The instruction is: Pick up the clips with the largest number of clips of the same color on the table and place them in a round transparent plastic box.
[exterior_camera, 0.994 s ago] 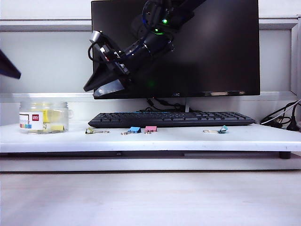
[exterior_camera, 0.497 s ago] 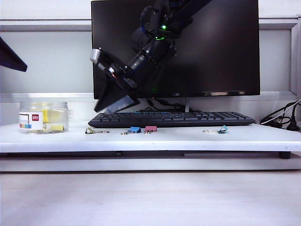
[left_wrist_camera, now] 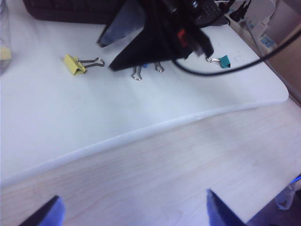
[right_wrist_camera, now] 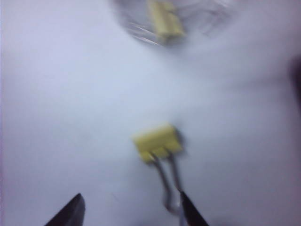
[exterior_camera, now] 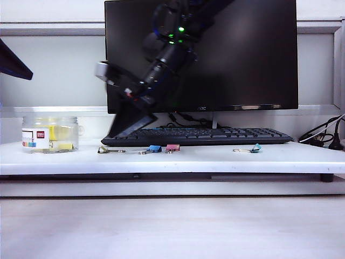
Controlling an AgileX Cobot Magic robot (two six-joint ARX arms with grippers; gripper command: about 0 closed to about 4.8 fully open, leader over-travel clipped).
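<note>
One yellow clip (exterior_camera: 103, 149) lies on the white table (exterior_camera: 172, 162), just in front of the keyboard's left end. My right gripper (exterior_camera: 121, 129) has reached across and hangs tilted just above and to the right of it, open and empty. In the right wrist view the clip (right_wrist_camera: 157, 140) lies ahead of the right gripper (right_wrist_camera: 130, 213), its wire handles next to one fingertip (right_wrist_camera: 190, 212). The round transparent plastic box (exterior_camera: 50, 135) stands at the far left with yellow clips inside. My left gripper (left_wrist_camera: 134, 214) is open and empty, above the wooden desktop in front of the table edge.
A blue clip (exterior_camera: 154, 148), a pink clip (exterior_camera: 173, 147) and a teal clip (exterior_camera: 255, 148) lie in a row before the black keyboard (exterior_camera: 197, 136). A monitor (exterior_camera: 242, 54) stands behind. Cables (exterior_camera: 323, 135) lie at the far right.
My right gripper has swung down and tipped steeper, from pointing left above the table to hanging close over the yellow clip. The clips and box have not moved.
</note>
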